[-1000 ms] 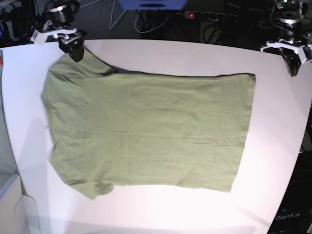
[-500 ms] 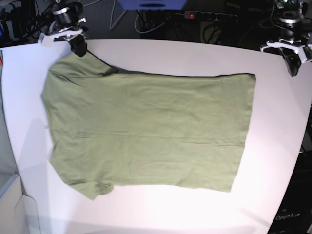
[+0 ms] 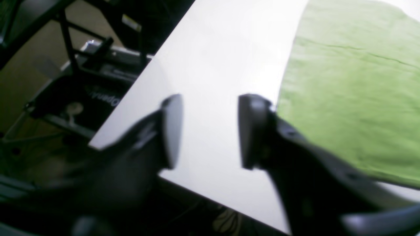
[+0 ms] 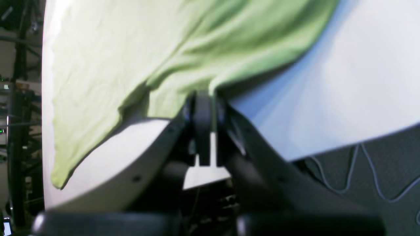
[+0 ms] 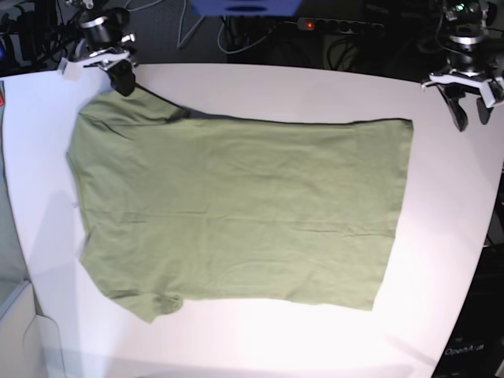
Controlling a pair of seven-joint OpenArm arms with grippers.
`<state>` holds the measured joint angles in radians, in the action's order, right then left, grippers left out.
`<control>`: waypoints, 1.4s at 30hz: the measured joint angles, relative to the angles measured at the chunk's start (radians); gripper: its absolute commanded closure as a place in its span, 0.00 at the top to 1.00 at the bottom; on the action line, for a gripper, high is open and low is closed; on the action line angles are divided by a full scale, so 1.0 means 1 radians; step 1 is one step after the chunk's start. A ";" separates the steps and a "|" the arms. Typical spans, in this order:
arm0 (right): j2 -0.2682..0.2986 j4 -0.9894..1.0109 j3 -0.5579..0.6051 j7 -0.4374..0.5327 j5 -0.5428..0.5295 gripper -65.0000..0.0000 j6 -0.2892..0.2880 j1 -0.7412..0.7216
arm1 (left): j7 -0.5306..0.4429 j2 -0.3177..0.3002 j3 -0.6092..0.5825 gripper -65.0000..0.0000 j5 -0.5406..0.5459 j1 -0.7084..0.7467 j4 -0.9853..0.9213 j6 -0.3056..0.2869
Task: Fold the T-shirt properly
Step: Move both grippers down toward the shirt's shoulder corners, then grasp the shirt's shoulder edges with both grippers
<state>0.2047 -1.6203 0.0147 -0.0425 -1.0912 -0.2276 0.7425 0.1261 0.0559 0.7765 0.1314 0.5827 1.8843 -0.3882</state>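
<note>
The right jaws (image 4: 203, 98) are clamped on the T-shirt (image 5: 236, 209) at its sleeve edge, at 10 o'clock on the worktop (image 5: 315, 87), likely to lift that side for a fold. The left jaws (image 3: 210, 131) stand apart over bare worktop at 2 o'clock, just beside the hem. The shirt lies flat, mid-worktop. Dark cables clutter the room behind.

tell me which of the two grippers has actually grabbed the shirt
The right gripper, at the far left corner in the base view: its jaws are shut on the T-shirt's sleeve edge. The left gripper stands open over bare table, beside the cloth.
</note>
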 measured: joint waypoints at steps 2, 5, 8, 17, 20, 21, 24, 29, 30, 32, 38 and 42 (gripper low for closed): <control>0.000 0.000 0.000 -0.010 0.000 0.02 0.000 -0.003 | 0.018 0.000 0.000 0.47 0.000 -0.023 -0.024 -0.001; 0.000 0.000 0.000 -0.006 0.000 0.01 0.000 -0.018 | 0.183 -0.028 -0.015 0.47 -0.002 -0.058 -0.056 -0.128; 0.001 0.000 0.001 -0.003 0.000 0.01 0.000 -0.019 | 0.335 -0.056 -0.011 0.47 -0.002 -0.142 -0.097 -0.253; 0.000 0.000 0.001 -0.006 0.000 0.01 0.000 -0.019 | 0.551 -0.059 0.131 0.47 -0.007 -0.294 -0.165 -0.300; 0.000 0.000 0.001 -0.007 0.000 0.01 0.000 -0.019 | 0.573 -0.082 0.115 0.47 -0.003 -0.304 -0.227 -0.319; 0.000 0.000 0.003 -0.006 0.000 0.01 0.000 -0.019 | 0.570 -0.088 0.116 0.47 0.000 -0.309 -0.243 -0.312; 0.014 0.000 0.008 -0.007 0.000 0.01 0.000 -0.019 | 0.573 -0.094 0.116 0.47 -0.008 -0.317 -0.274 -0.301; 0.017 0.000 0.016 -0.006 0.000 0.01 0.000 -0.019 | 0.573 -0.089 0.113 0.47 -0.007 -0.318 -0.272 -0.308; 0.018 0.000 0.016 -0.005 0.000 0.01 0.000 -0.019 | 0.573 -0.087 0.113 0.47 -0.005 -0.318 -0.271 -0.308; 0.017 0.000 0.016 -0.006 0.000 0.01 0.000 -0.019 | 0.574 -0.086 0.113 0.47 0.001 -0.317 -0.269 -0.308; 0.018 0.000 0.016 -0.006 0.000 0.01 0.000 -0.019 | 0.575 -0.067 0.113 0.47 0.001 -0.317 -0.267 -0.308; 0.018 0.000 0.016 -0.006 0.000 0.01 0.000 -0.019 | 0.574 -0.059 0.110 0.47 0.002 -0.317 -0.236 -0.307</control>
<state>0.2222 -1.6203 0.0307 -0.0486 -1.0908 -0.2276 0.7231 0.6998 -0.0032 0.8864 0.1329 0.2653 1.6485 -0.6956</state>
